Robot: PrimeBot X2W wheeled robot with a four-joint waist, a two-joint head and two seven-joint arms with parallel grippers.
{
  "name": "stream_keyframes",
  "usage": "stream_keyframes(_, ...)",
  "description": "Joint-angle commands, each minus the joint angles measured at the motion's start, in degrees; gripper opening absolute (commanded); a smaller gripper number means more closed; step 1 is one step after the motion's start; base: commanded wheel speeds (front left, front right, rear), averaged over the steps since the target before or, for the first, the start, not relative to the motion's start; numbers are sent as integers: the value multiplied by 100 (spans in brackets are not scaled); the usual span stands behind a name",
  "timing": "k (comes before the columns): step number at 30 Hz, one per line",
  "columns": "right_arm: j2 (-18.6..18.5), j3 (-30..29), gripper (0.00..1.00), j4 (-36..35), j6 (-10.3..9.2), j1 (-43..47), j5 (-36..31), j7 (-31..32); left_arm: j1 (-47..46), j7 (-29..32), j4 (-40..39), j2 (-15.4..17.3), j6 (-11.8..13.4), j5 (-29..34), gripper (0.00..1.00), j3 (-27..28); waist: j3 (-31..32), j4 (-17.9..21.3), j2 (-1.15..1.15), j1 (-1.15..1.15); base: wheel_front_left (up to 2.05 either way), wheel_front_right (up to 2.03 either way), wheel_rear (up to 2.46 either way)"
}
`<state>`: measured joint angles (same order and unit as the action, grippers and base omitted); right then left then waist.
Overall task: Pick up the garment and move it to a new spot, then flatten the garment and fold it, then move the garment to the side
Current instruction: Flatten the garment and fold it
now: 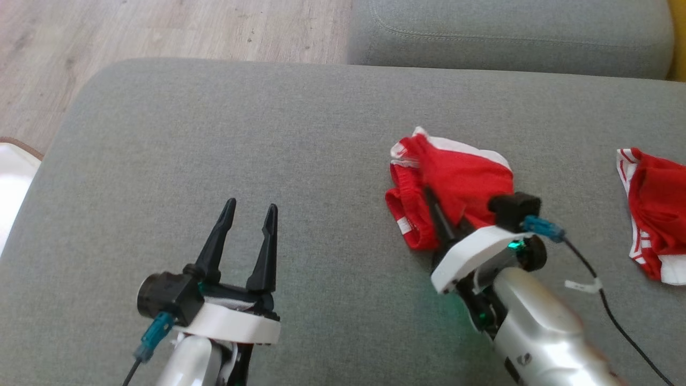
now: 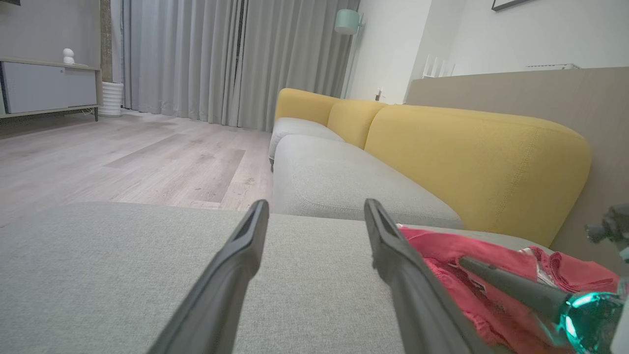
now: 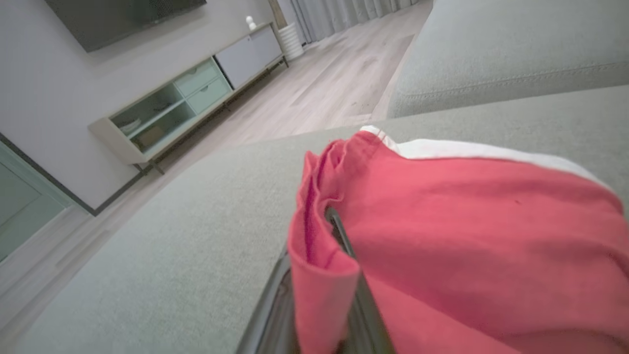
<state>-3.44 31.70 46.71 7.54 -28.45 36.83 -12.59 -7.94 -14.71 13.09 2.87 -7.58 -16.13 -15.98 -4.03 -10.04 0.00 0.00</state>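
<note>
Garment (image 1: 455, 177), red with white trim, lies bunched on the grey sofa cushion (image 1: 268, 134), right of centre. Right pincer (image 1: 437, 206) is clamped tight on a fold at its near edge. Left pincer (image 1: 251, 208) is spread wide, holding nothing, over bare cushion well apart. Second red garment (image 1: 656, 209) lies at far right.

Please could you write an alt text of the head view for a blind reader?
The right pincer is shut on a crumpled red garment with white trim, lying on a grey sofa cushion. The left pincer stands open above bare cushion at lower left. A second red garment lies at the right edge.
</note>
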Motion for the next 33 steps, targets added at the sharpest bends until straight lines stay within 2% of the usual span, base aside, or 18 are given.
stream_keyframes(1, 56, 186, 0, -131, -5, -5, 53, 34, -127, -29, -153, 11, 9, 15, 100, 234, 2, 12, 0, 0, 0, 0, 0)
stream_keyframes(2, 56, 285, 0, -154, -5, -4, 66, 33, -118, -29, -148, 10, 9, 17, 100, 237, 7, 20, 0, 0, 0, 0, 0)
stream_keyframes(3, 56, 390, 100, -185, -5, 10, 103, 48, -113, -29, -143, 9, 9, 19, 100, 240, 13, 27, 0, 0, 0, 0, 0)
stream_keyframes(11, 57, 1317, 100, -321, -5, 25, -14, 307, -115, -29, -107, 6, 9, 28, 100, 268, 103, 162, 0, 0, 0, 0, 0)
stream_keyframes(17, 57, 1286, 100, -299, -5, -61, -270, 136, -125, -29, -131, 6, 9, 51, 100, 312, 167, 357, 0, 0, 0, 0, 0)
stream_keyframes(21, 34, 770, 100, -352, -5, -98, -472, -99, -156, -29, -226, 15, 9, 63, 100, 374, 192, 543, 0, 0, 0, 0, 0)
stream_keyframes(25, -138, -115, 100, -639, -5, -15, -808, -219, -189, -29, -395, 19, 9, 77, 100, 477, 177, 769, 0, 0, 0, 0, 0)
stream_keyframes(30, -236, -1461, 100, -1454, -5, 417, -1689, -238, -210, -29, -579, 14, 9, 74, 100, 570, 128, 1057, 0, 0, 0, 0, 0)
stream_keyframes(31, -236, -1461, 100, -1454, -5, 417, -1689, -238, -210, -29, -579, 14, 9, 74, 100, 570, 128, 1057, 0, 0, 0, 0, 0)
stream_keyframes(33, -175, -1918, 100, -1822, -5, 708, -2039, -239, -205, -29, -619, 11, 9, 82, 100, 593, 123, 1157, 0, 0, 0, 0, 0)
